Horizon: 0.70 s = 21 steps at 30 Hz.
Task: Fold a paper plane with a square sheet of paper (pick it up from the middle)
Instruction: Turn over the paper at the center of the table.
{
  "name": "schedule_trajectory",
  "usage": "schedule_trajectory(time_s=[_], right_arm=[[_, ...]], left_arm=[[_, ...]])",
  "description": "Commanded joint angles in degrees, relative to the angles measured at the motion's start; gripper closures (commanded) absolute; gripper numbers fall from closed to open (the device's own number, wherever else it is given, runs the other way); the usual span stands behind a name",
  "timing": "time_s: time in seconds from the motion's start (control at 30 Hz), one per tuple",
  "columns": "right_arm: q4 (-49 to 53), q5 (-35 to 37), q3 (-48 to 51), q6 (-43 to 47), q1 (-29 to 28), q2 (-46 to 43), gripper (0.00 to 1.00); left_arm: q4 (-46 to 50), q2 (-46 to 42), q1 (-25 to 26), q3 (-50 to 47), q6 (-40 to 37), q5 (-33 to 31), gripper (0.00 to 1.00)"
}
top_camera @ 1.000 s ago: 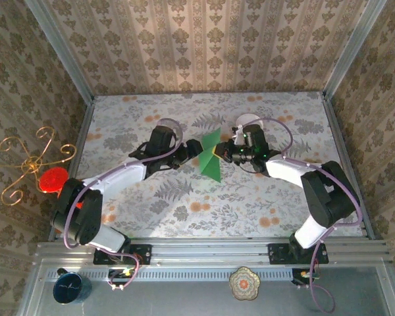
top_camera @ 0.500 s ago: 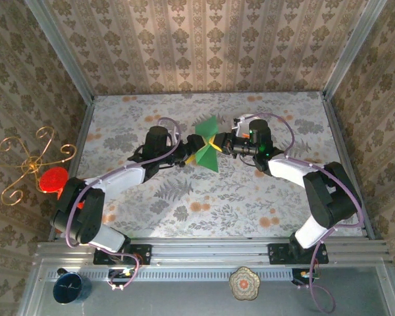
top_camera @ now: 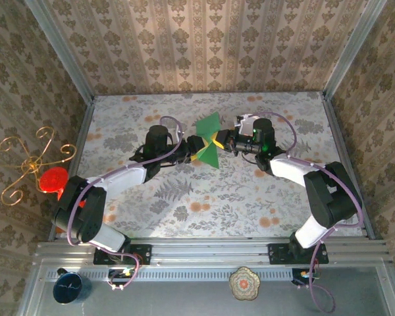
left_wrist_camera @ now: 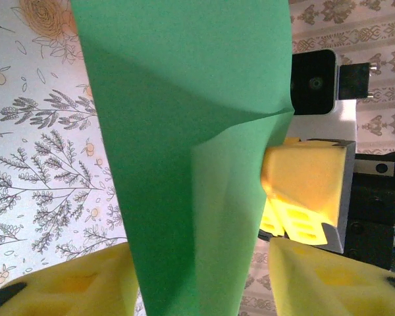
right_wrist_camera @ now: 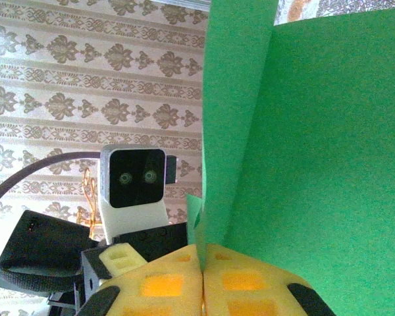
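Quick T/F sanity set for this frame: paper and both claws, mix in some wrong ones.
1. The right claw is shut on the green sheet. True.
2. The sheet lies flat on the table. False: it is held up off the surface, bent, between the two claws.
3. The left claw is open, with the sheet passing between its pads. True.
4. The claws work at opposite ends of the table. False: they face each other close together over the middle, both at the sheet.
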State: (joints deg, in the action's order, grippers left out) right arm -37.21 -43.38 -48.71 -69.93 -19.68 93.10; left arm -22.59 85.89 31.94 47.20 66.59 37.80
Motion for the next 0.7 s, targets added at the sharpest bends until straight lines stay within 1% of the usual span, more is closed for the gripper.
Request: schedule_trajectory(time_s=[0.0, 0.2, 0.43, 0.53, 0.67], right_arm=[[-1.8, -1.7, 1.0, -0.7, 0.4, -0.2, 0.89], [-1.6, -2.0, 1.8, -0.7, 0.9, 0.0, 0.87], [1.0, -1.4, 3.6, 1.0, 1.9, -0.9, 0.69], [4.0, -0.3, 4.5, 3.1, 2.8, -2.2, 0.64], [10.0, 1.9, 5.0, 6.8, 3.9, -4.1, 0.59]], left_arm=[[-2.1, -0.6, 0.0, -0.2, 0.6, 1.4, 0.5], [-2.5, -0.5, -0.3, -0.3, 0.6, 1.4, 0.59], [-2.4, 0.1, -1.0, -1.3, 0.3, 0.8, 0.76], [-1.8, 0.7, -1.3, -1.6, -0.6, 0.6, 0.83], [0.6, 1.6, -1.4, -1.5, -2.5, 0.1, 0.88]])
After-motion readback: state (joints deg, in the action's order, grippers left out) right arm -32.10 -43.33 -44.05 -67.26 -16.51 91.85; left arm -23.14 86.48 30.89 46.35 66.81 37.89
